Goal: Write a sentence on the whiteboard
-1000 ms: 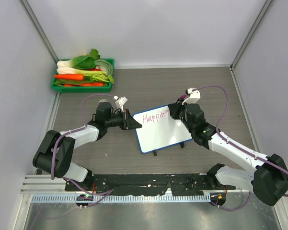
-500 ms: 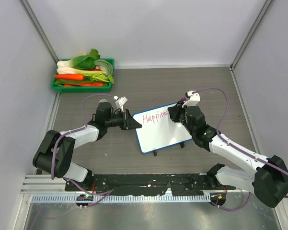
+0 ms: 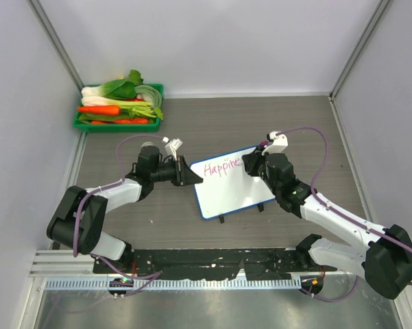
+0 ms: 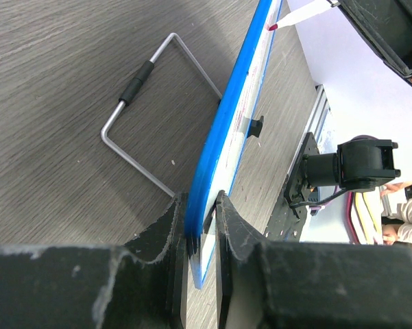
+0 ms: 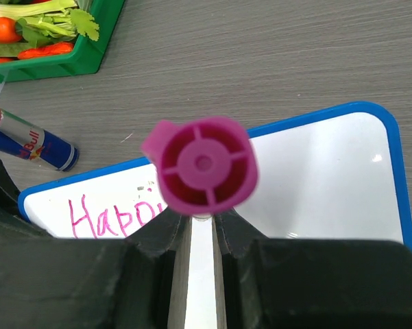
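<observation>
Pink marker (image 5: 203, 163) in right gripper (image 5: 202, 236) seemingly touches whiteboard (image 3: 229, 190); left gripper (image 4: 200, 214) pinches it.

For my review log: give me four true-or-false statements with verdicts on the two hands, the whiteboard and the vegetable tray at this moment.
1. The left hand is clamped on the blue rim of the small white rectangular whiteboard. True.
2. Pink handwriting fills the whole board. False: only the start of one word shows, in the upper left part; the rest is blank.
3. The right hand grips a white marker pen with a pink end. True.
4. The green plastic tray of vegetables stands at the near right corner. False: it stands at the far left corner of the table.
</observation>
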